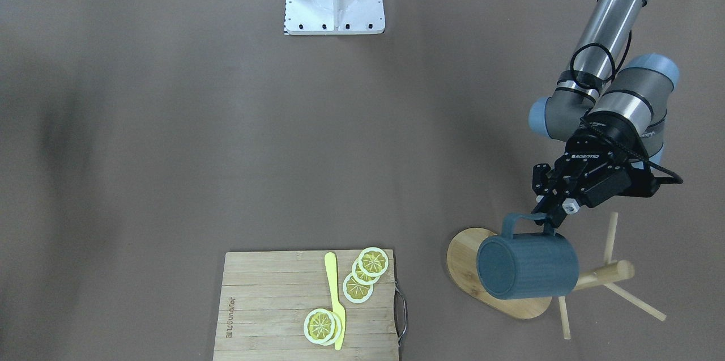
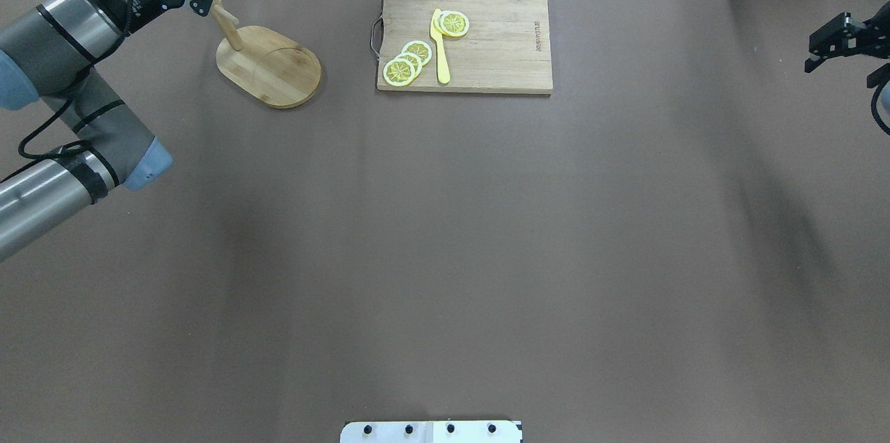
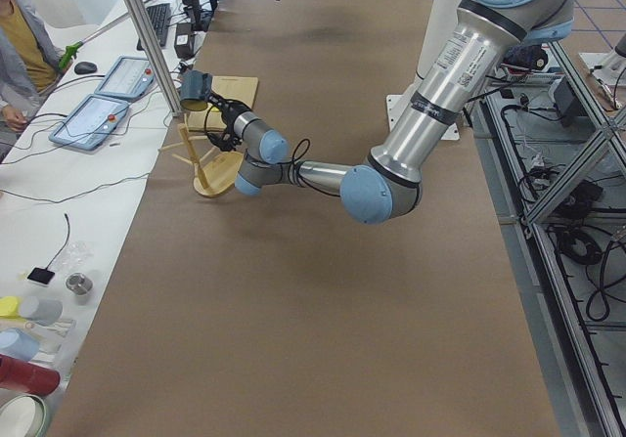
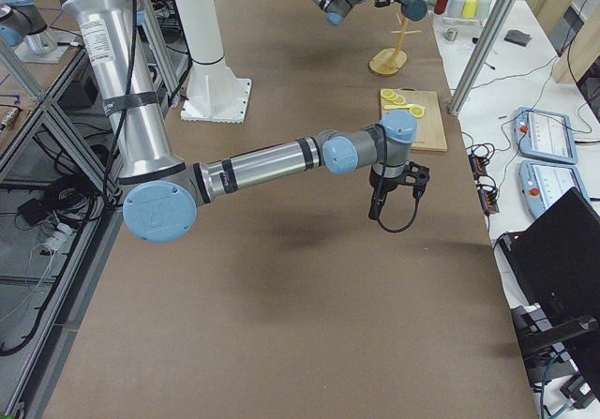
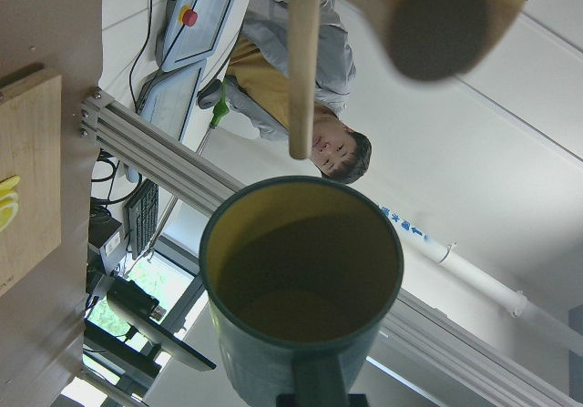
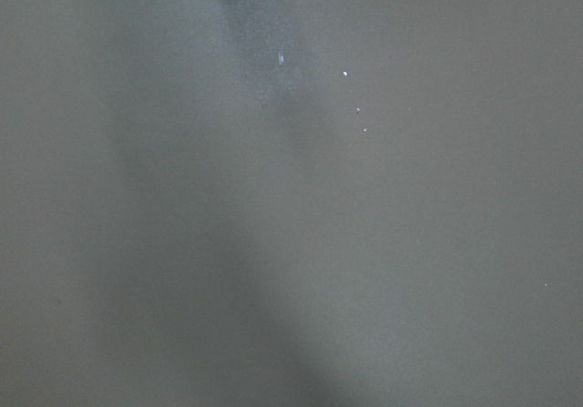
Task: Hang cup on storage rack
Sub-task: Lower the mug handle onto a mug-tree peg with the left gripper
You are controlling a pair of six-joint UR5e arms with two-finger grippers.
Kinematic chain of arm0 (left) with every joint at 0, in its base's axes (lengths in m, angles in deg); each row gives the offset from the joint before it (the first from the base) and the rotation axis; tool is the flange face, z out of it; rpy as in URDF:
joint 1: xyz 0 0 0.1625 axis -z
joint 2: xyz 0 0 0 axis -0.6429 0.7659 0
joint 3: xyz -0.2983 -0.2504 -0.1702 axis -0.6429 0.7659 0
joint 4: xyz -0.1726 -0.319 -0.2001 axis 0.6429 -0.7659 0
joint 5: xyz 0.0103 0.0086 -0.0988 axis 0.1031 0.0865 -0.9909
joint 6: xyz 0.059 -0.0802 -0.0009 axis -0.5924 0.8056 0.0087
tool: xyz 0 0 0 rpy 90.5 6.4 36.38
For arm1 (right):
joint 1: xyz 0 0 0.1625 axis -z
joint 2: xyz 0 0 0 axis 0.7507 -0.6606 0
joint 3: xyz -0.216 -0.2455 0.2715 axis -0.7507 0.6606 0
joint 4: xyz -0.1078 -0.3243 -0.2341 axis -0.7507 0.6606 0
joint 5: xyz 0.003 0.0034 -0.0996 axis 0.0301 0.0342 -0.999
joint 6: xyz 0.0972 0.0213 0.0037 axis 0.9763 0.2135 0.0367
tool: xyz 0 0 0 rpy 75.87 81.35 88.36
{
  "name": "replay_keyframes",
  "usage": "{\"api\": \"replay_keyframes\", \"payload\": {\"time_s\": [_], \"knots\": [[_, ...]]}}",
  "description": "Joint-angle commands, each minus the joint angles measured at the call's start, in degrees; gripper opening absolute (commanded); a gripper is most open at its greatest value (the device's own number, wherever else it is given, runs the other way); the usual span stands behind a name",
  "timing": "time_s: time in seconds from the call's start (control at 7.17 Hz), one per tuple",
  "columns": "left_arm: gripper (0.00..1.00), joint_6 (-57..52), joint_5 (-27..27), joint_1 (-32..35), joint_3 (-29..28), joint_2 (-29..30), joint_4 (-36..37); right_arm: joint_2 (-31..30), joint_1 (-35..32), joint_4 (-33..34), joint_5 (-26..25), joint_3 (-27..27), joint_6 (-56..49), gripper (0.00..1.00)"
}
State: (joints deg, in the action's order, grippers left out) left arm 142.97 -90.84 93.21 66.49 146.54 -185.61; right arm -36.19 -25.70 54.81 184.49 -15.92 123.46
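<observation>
Brown table (image 1: 226, 151): left end effector (image 1: 548, 219) grips cup (image 1: 529, 266) near storage rack (image 1: 467, 253).

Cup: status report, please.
Left gripper shut on cup handle. Cup sideways over rack, not hung. Right gripper open, empty, far off. Nothing in the way.

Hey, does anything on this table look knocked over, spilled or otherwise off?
Nothing stands out. The cup is sideways only because the left claw holds it by the handle above the storage rack, which stands upright. Lemon slices and knife rest on the cutting board.
</observation>
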Motion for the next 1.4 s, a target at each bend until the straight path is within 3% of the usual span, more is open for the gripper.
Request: {"api": "replay_keyframes", "payload": {"time_s": [0.0,1.26], "knots": [[0.00,0.14,1.94,-0.03,-0.70,0.19,-0.01,-0.04,-0.09,0.00,0.00,-0.02,-0.05,1.00],[0.00,0.49,1.52,0.06,-2.82,-2.87,-2.20,-0.04,-0.09,0.18,0.00,-1.16,0.13,1.00]]}}
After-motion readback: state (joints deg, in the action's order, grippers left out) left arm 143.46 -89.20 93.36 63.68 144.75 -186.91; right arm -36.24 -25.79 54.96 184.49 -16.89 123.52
